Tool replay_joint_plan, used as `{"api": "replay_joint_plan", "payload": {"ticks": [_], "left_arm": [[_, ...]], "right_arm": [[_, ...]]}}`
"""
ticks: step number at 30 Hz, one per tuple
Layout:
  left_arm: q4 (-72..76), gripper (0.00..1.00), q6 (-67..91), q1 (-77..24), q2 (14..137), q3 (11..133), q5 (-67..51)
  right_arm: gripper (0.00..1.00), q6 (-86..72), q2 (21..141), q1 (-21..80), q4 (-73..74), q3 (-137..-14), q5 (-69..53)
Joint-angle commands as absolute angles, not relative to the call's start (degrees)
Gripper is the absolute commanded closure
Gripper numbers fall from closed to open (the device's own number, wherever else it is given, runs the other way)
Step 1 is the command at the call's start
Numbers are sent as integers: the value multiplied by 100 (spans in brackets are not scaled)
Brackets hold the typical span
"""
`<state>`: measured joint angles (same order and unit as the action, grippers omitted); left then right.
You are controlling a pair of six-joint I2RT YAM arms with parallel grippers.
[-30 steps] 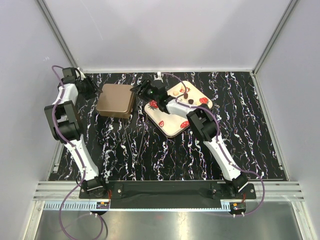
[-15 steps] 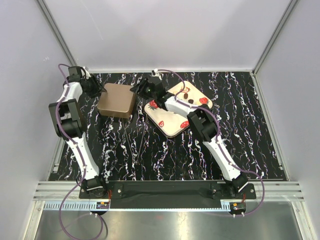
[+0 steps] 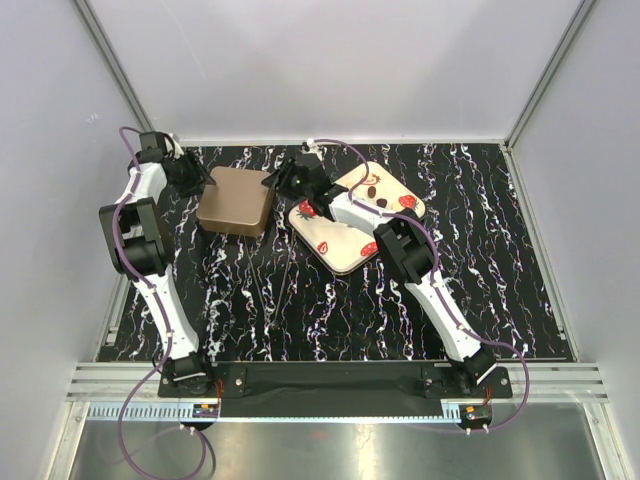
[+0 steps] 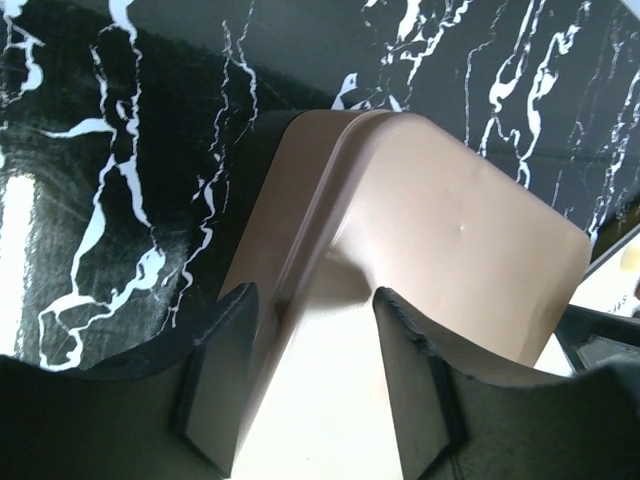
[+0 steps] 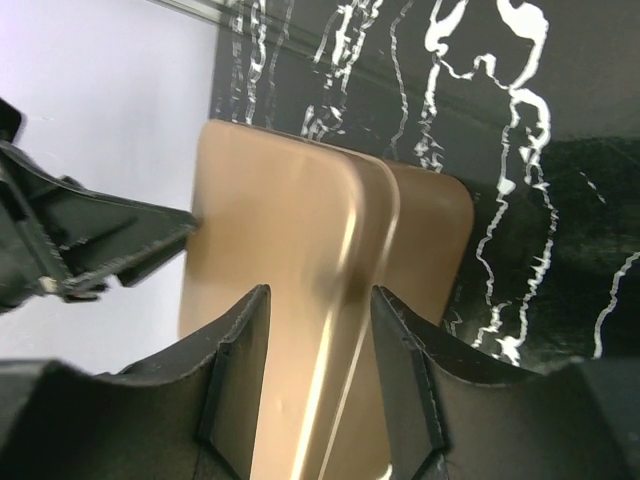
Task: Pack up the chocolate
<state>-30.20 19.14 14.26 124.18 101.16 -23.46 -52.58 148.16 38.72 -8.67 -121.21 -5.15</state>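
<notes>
box (image 3: 235, 200) straddled by part-open left claw (image 4: 315, 300), right claw (image 5: 320, 295).

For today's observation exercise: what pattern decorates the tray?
The tray: red strawberries on cream; top external view.

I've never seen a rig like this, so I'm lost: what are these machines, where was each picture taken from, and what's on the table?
Two robot arms are bolted at the near edge of the table. One picture looks down from above; the other two come from a camera on each wrist, its fingers showing. On the black marbled table lie a closed brown box and a strawberry-patterned tray with a few small chocolates. The left gripper and right gripper straddle opposite sides of the box; whether they clamp it, I cannot tell.
</notes>
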Motion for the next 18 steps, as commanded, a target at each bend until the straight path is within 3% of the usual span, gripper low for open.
{"api": "replay_joint_plan", "payload": {"ticks": [1, 7, 10, 13, 14, 15, 18], "left_arm": [[-3067, 42, 1784, 1476, 12199, 10546, -2057], [-3243, 40, 1714, 1529, 11901, 10819, -1916], [-3042, 47, 1906, 1520, 11646, 10653, -2161], [-2629, 60, 2091, 1521, 11593, 10301, -2627], [-2558, 70, 2205, 1512, 11636, 10222, -2845], [-2471, 74, 2250, 1512, 11698, 10222, -2935], [-2373, 87, 2417, 1521, 12005, 10300, -3277]], "right_arm": [[48, -4984, 14713, 3920, -730, -12427, -352], [49, -4948, 14546, 3911, -404, -12375, -185], [51, -4852, 14266, 3911, -212, -12305, -27], [69, -4667, 14116, 3920, -307, -12244, -35], [86, -4597, 14037, 3911, -638, -12208, -270], [92, -4588, 14036, 3911, -876, -12165, -481], [100, -4614, 14360, 3894, -1143, -12584, -1316]]}}
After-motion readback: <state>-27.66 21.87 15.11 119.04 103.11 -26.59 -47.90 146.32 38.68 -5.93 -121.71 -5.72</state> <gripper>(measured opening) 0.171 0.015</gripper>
